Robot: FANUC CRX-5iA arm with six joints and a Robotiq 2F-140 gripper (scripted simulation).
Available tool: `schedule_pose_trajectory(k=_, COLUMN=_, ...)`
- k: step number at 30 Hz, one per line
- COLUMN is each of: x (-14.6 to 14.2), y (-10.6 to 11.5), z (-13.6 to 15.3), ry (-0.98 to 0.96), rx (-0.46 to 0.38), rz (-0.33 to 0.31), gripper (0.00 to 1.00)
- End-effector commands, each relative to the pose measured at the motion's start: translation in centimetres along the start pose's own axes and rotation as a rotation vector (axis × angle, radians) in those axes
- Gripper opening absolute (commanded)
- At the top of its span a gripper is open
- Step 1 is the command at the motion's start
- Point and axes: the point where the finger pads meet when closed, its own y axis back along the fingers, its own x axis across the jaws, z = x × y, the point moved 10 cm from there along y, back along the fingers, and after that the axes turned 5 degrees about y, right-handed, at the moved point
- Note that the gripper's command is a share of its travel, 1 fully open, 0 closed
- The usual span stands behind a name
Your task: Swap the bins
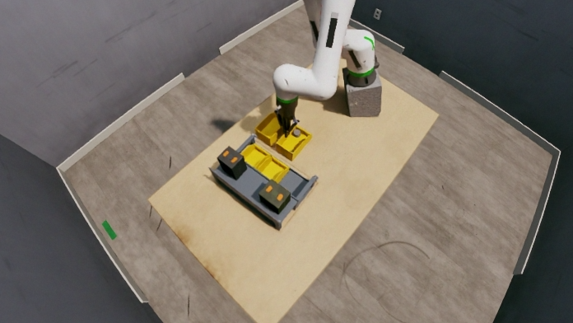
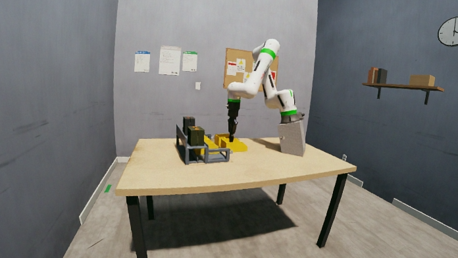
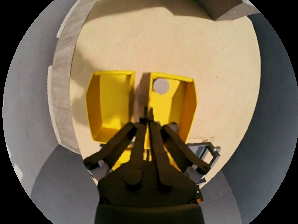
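The bin with the parts [image 1: 291, 146] [image 2: 240, 147] [image 3: 169, 106] stands upright on the table, with a round grey part [image 1: 296, 133] [image 3: 161, 86] and a second grey part, partly hidden, inside. My gripper [image 1: 286, 133] [image 2: 231, 140] [image 3: 147, 112] points down and is shut on this bin's thin side wall, the one facing the empty bin. The empty bin [image 1: 268, 128] [image 2: 222, 135] [image 3: 113, 106] stands upright beside it on the table, a narrow gap between them. The grey shelf [image 1: 250, 186] [image 2: 217, 160] has a gap [image 1: 293, 181] at one end, beside its two yellow bins.
Two yellow bins [image 1: 254, 156] [image 1: 272, 167] sit side by side in the shelf; their contents are not clear. Two dark boxes [image 1: 231, 161] [image 1: 275, 196] [image 2: 189, 126] [image 2: 196, 136] stand on the upper board. The shelf's end frame [image 3: 214, 155] is close to the parts bin. The robot's grey pedestal [image 1: 364, 99] [image 2: 292, 138] is behind.
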Motion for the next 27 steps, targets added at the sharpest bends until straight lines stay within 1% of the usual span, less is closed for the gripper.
schedule_pose_trajectory(k=1, x=0.0, y=0.3, z=0.1, ry=0.001, rx=-0.002, rz=0.0, gripper=0.1)
schedule_pose_trajectory(k=13, x=0.0, y=3.3, z=0.1, ry=0.001, rx=-0.002, rz=0.0, gripper=0.1)
schedule_pose_trajectory(k=27, x=0.0, y=3.5, z=0.1, ry=0.001, rx=-0.002, rz=0.0, gripper=0.1)
